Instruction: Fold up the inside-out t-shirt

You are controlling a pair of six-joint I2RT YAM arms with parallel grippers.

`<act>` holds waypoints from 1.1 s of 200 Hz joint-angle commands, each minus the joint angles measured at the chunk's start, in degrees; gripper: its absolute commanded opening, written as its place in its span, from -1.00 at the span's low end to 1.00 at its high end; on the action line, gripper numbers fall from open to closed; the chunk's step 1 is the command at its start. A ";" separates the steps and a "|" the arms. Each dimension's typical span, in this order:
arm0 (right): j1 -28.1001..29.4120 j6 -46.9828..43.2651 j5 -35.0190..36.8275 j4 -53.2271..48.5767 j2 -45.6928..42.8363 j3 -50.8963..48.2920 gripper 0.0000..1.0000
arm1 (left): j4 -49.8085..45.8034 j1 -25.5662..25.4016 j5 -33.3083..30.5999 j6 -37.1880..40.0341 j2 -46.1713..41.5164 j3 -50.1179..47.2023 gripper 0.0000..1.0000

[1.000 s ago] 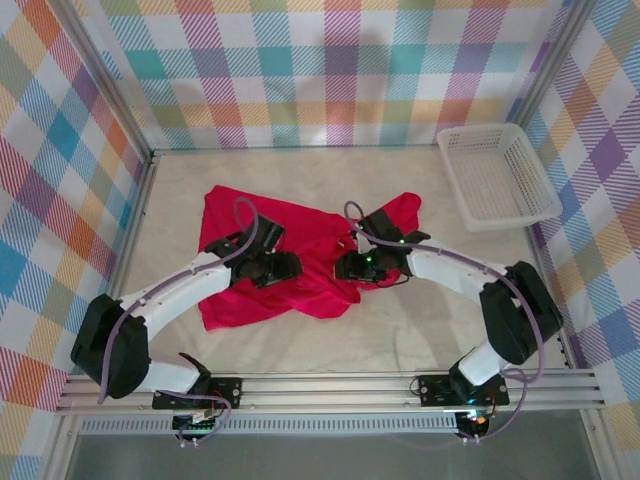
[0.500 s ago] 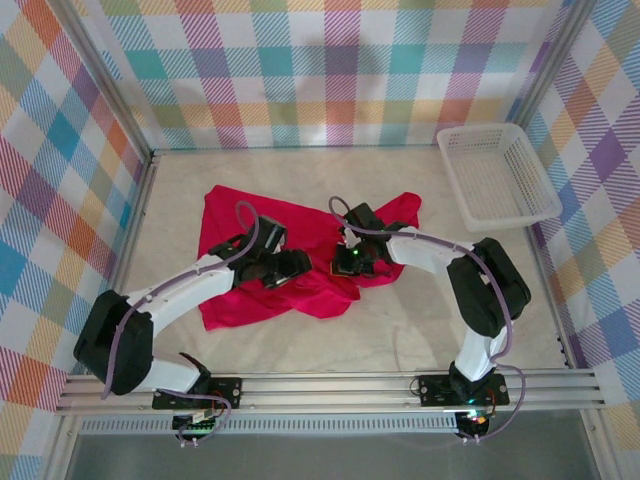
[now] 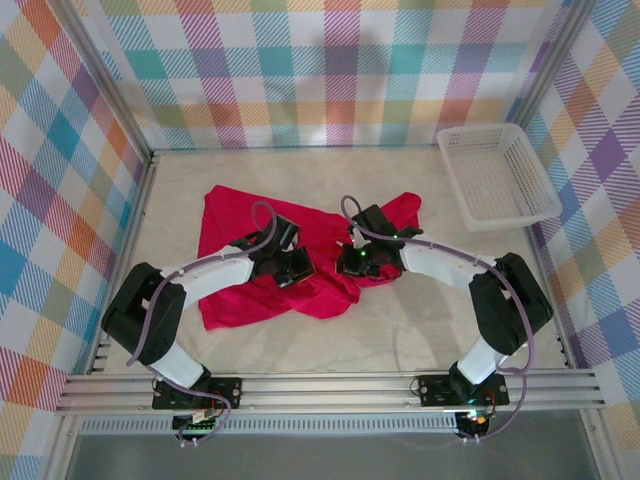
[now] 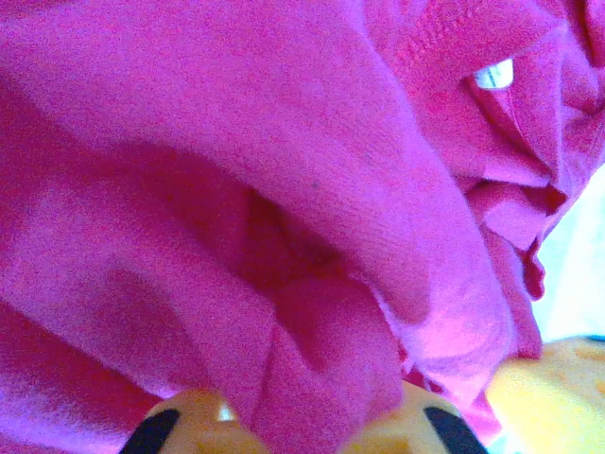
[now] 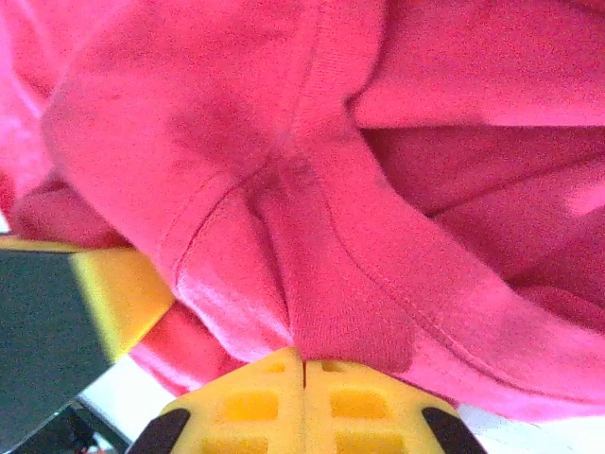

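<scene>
Crumpled bright red fabric t-shirt (image 3: 240,240) mid-table, both grippers pinching near its centre
Your left gripper (image 3: 298,268) is clamped on a fold, with the small white tag (image 4: 493,74) showing just beyond; your right gripper (image 3: 352,262) is pressed closed on a seamed hem. You have bare pale tabletop (image 3: 400,330) along the shirt's near edge and rightward to the white mesh basket (image 3: 497,175) at the far right corner

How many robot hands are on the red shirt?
2. The left gripper is on the t-shirt's middle; the right gripper is beside it, nearer the white basket.
</scene>
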 commanded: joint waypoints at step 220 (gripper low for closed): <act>3.30 2.49 -6.50 0.20 3.97 2.70 0.11 | 0.35 -2.06 -0.27 4.15 -9.58 -7.51 -1.00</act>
